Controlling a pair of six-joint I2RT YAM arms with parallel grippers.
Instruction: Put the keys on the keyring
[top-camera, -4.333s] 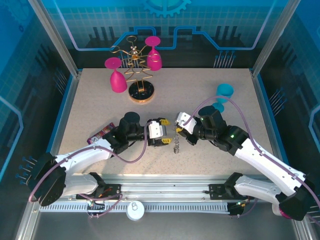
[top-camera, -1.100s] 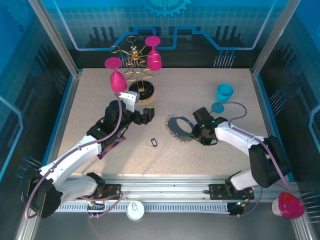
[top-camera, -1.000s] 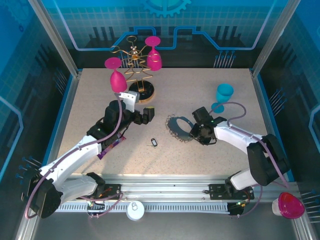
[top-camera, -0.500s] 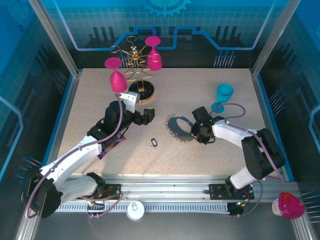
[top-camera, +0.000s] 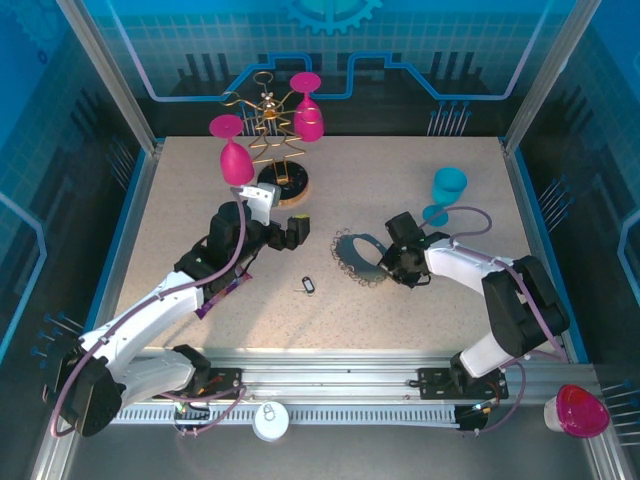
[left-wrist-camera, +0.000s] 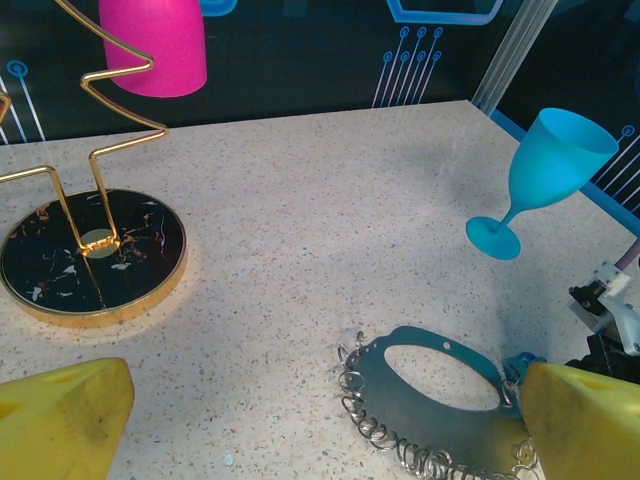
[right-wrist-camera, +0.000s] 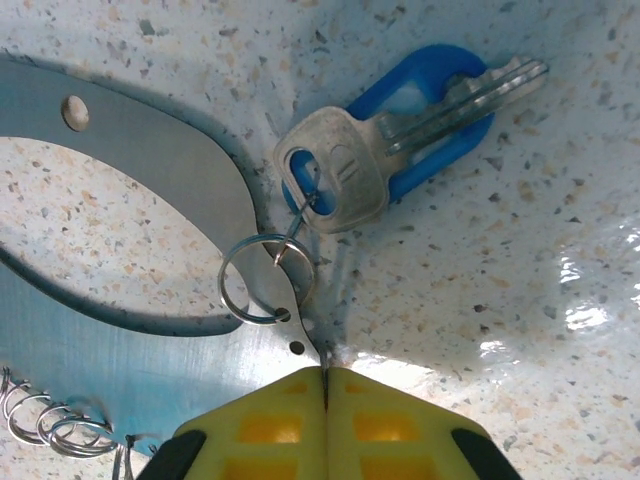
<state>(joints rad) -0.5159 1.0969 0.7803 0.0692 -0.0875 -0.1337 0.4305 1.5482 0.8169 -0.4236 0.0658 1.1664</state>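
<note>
**Right claw** (right-wrist-camera: 325, 375): pressed fully together on the thin rim of the keyring (right-wrist-camera: 180, 165), a flat grey metal loop edged with small wire rings. You hold it by a sliver only. Directly ahead of the fingertips, the blue-headed key (right-wrist-camera: 350, 185) hangs from the loop by a small split ring (right-wrist-camera: 255, 290). The second key (top-camera: 308, 286) lies loose on the table (top-camera: 400, 170), to the left of this claw and a little nearer the arm bases, well apart from the loop.

**Left claw** (left-wrist-camera: 320, 410): spread wide and empty, with the keyring lying just ahead of it.

**Hazards, as judged:**
- Your pinch sits at the very edge of a thin plate, so a lift or twist may let it slip out.
- The wire rings may snag.
- The loose key lies flat on a hard top and may skid when you close on it.
- The blue goblet (top-camera: 447, 190) stands beyond the right claw and the gold rack (top-camera: 277, 150) beyond the left, so a wide swing could topple either.

**Surface:** a pale, speckled, stone-look top, glossy under the light.

**Room:** a booth of blue panels and metal posts.
</note>
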